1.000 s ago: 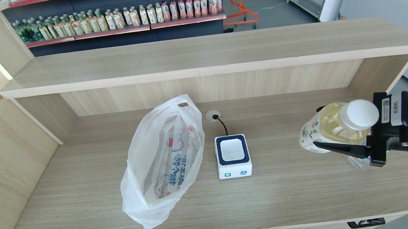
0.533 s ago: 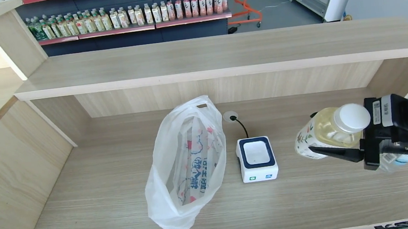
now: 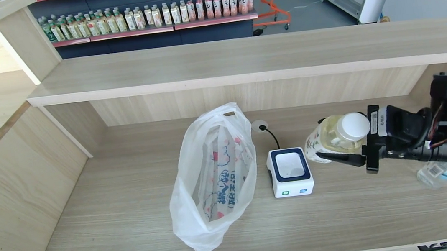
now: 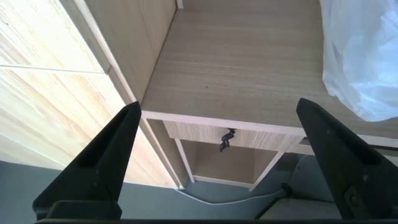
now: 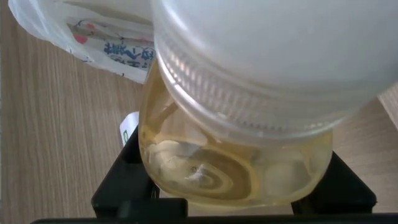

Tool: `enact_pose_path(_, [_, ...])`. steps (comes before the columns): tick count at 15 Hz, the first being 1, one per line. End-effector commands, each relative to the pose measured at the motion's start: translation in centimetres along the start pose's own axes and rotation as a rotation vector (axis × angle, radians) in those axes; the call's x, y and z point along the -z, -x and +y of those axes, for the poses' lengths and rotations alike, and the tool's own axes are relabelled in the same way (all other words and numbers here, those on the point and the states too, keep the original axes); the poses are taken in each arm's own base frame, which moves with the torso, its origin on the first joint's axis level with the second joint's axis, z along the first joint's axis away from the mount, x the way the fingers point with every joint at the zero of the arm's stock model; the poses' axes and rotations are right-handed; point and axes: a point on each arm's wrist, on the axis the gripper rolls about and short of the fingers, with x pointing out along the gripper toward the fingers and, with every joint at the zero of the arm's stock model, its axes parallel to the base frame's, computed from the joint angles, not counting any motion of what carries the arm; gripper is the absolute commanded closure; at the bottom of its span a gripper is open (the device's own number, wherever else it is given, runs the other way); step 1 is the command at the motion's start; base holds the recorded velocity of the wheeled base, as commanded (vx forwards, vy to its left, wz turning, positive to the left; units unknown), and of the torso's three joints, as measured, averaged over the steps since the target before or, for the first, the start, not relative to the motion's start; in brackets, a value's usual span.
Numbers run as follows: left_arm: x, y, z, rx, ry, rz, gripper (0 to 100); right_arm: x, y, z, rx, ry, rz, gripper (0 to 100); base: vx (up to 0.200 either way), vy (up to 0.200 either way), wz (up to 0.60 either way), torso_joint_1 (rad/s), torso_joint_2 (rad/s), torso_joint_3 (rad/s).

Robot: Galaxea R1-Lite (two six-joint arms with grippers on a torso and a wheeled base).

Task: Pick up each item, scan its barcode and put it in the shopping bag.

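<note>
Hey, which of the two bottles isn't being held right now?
The clear bottle on the counter at its right end. The yellow, white-capped bottle sits in the right gripper.

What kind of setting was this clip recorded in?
Most likely a shop checkout: a barcode scanner sits on the wooden counter beside a shopping bag, with shelves of bottled drinks behind.

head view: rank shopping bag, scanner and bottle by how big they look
1. shopping bag, clearly largest.
2. bottle and scanner look about alike; the bottle is raised nearer the camera, so no firm order.
</note>
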Motion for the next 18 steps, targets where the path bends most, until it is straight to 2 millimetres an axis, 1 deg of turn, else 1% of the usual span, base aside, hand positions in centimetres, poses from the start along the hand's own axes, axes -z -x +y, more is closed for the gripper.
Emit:
enact_pose_path(1, [0.0,0.0,0.0,-0.001,0.000,0.000,0,1.7,-1.5,0.8,-0.053,-0.017,0.006,100,0.000,0.000,0.00,0.000,0.00,0.000])
enact_pose_path(5, [0.0,0.0,0.0,-0.001,0.001,0.000,0,3.2,-2.7,1.7,-0.109,0.067,-0.007,100,0.000,0.000,0.00,0.000,0.00,0.000])
enact_pose_path(7, [0.0,0.0,0.0,-0.001,0.000,0.000,0,3.6,-3.3,2.0,-0.125,0.081,-0.009,100,0.000,0.000,0.00,0.000,0.00,0.000])
enact_pose_path(9, [0.0,0.0,0.0,-0.001,0.000,0.000,0,4.6,-4.4,1.7,-0.120,0.122,-0.028,100,0.000,0.000,0.00,0.000,0.00,0.000])
enact_pose_path(11, [0.0,0.0,0.0,-0.001,0.000,0.000,0,5.2,-5.3,1.3,-0.109,0.137,-0.035,100,0.000,0.000,0.00,0.000,0.00,0.000])
enact_pose_path(18, [0.0,0.0,0.0,-0.001,0.000,0.000,0,6.6,-6.6,1.4,-0.104,0.142,-0.054,100,0.000,0.000,0.00,0.000,0.00,0.000])
